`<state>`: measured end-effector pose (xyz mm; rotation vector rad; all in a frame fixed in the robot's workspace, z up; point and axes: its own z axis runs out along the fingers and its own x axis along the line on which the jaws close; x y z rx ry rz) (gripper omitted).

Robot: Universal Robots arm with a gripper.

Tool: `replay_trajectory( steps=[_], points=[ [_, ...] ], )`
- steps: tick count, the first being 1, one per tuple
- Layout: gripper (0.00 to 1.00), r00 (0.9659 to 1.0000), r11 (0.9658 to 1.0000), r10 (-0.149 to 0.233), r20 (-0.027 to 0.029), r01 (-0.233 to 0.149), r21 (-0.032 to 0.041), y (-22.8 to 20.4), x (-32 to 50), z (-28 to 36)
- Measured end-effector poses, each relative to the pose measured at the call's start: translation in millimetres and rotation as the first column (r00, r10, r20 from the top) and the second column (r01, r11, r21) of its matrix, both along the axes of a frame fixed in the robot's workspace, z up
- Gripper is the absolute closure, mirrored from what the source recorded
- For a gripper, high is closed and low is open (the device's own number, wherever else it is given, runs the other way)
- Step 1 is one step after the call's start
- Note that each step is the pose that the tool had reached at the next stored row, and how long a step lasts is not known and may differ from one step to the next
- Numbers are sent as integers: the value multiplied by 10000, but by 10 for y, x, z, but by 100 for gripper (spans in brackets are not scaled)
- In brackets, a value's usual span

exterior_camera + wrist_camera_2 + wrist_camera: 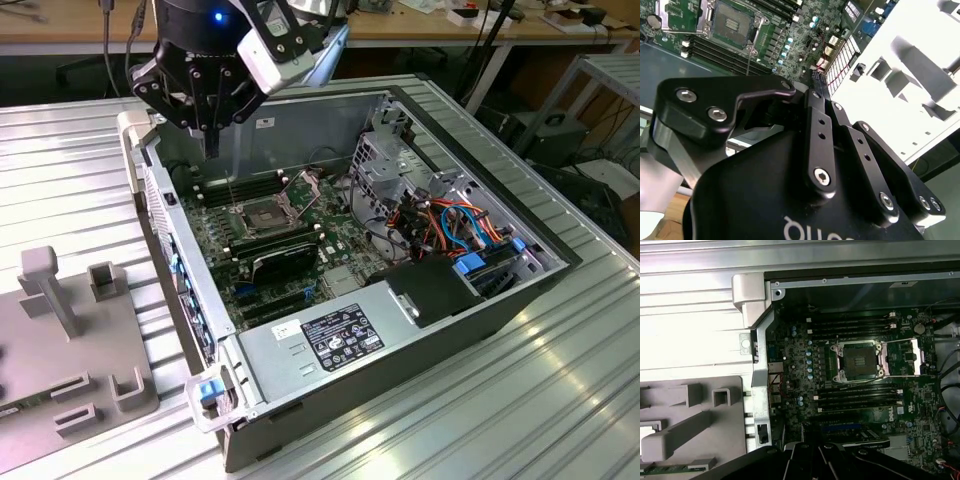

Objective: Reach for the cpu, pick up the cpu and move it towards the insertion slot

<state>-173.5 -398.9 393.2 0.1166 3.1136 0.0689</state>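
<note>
The gripper [212, 140] hangs, fingers pinched narrow, over the case [350, 395], above and apart from the slot [262, 213]. In the first wrist view a pale square, seemingly the cpu [647, 435], lies on the grey fixture [660, 407] beside the case. The white label [340, 338] is too small to read.

The insertion slot [858, 361] lies open on the green motherboard [920, 400].
</note>
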Motion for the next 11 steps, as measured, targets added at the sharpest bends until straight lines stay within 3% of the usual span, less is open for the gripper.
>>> replay_trajectory(
  steps=[11],
  points=[
    [89,10000,10000,-1,-1,1,0,0,-63,0]
  ],
)
